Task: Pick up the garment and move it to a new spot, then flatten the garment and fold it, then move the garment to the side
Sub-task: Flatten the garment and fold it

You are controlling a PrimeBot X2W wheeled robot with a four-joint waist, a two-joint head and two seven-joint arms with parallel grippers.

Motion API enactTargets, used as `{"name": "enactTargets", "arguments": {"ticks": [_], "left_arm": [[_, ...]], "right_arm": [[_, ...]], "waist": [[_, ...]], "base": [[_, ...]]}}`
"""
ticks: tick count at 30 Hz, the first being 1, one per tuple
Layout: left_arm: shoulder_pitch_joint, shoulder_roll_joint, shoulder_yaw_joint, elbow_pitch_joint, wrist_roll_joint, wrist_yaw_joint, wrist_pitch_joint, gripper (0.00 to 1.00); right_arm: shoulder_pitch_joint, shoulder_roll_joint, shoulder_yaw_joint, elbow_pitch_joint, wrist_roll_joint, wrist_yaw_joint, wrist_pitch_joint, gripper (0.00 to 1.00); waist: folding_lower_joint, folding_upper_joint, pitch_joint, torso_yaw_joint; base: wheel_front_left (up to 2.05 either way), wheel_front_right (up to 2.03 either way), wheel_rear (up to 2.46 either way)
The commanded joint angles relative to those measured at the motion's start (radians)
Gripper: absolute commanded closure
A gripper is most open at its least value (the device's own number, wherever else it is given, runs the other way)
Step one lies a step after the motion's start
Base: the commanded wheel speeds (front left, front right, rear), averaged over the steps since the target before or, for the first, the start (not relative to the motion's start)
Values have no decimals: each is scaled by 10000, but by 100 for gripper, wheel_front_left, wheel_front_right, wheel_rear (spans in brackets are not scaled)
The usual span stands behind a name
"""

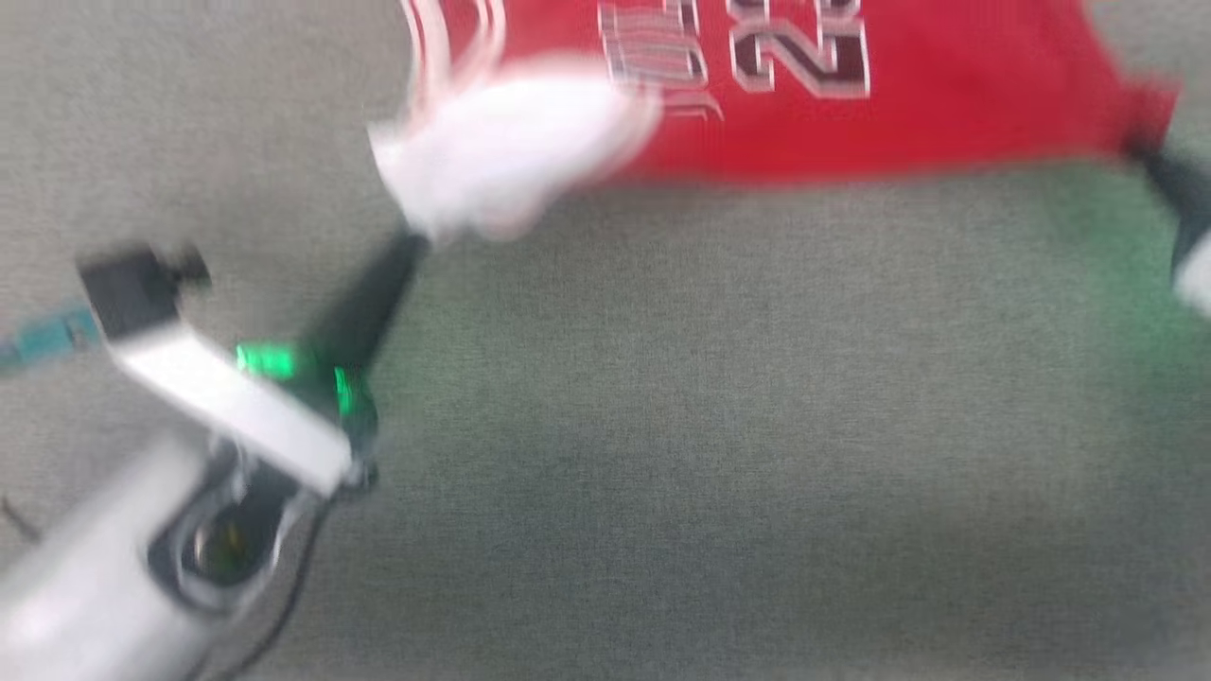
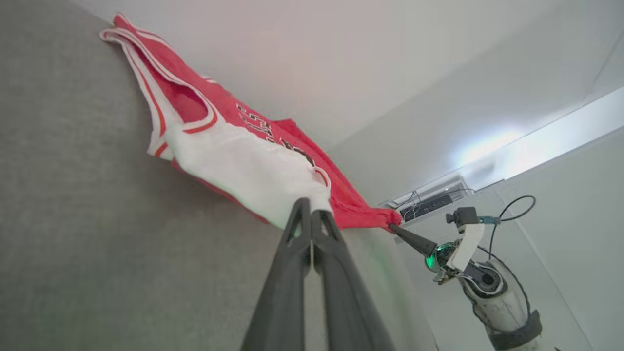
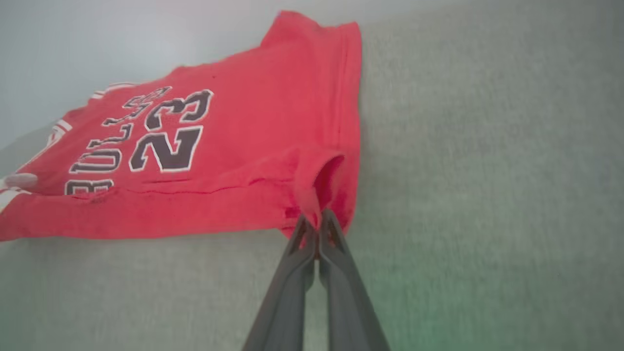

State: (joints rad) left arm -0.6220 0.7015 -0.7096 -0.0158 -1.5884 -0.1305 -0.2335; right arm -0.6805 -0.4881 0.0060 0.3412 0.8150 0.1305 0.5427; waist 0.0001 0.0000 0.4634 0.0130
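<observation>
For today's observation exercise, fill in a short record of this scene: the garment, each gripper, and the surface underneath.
garment: red with a white panel, number 23 printed, held by both grippers
left gripper: shut on the edge of the white panel
right gripper: shut on a red corner
surface: grey, cloth-like, beneath the garment
sharpness: head view blurred

Head view: heavy motion blur, garment (image 1: 851, 123) and L tool (image 1: 413, 241) smeared, no crisp edges. Green LED (image 1: 270, 359) glow tints desk (image 1: 662, 473) at both sides. Wrist views sharper, soft even light, faint shadows; R wrist slightly blurred. L wrist: wide-angle warp at edges, glare on wall (image 2: 487, 146).
</observation>
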Motion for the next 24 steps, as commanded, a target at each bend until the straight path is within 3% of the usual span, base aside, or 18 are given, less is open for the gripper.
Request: {"name": "enactTargets", "arguments": {"ticks": [1, 8, 15, 20, 24], "left_arm": [[477, 235, -71, -223, 269, 10, -96, 100], [2728, 1151, -94, -1554, 630, 10, -284, 100], [4943, 1700, 556, -3024, 1019, 10, -317, 100], [5538, 1834, 949, -3737, 1500, 10, -320, 100], [4636, 1871, 837, -3629, 1598, 10, -119, 100]], "right_arm": [[800, -40, -113, -584, 207, 3, 241, 100], [4485, 50, -1348, -3391, 744, 3, 1545, 100], [6988, 885, -2872, -5772, 943, 3, 2822, 100], [7479, 1535, -3633, -6824, 928, 3, 3421, 100], [6707, 1798, -3668, -6701, 679, 3, 3608, 100]], "waist": [[-1, 0, -287, -1], [-1, 0, -783, -38], [-1, 0, -966, -96], [-1, 0, -997, -119], [-1, 0, -951, -182]], "base": [[0, 0, 0], [0, 0, 0], [0, 0, 0], [0, 0, 0], [0, 0, 0]]}}
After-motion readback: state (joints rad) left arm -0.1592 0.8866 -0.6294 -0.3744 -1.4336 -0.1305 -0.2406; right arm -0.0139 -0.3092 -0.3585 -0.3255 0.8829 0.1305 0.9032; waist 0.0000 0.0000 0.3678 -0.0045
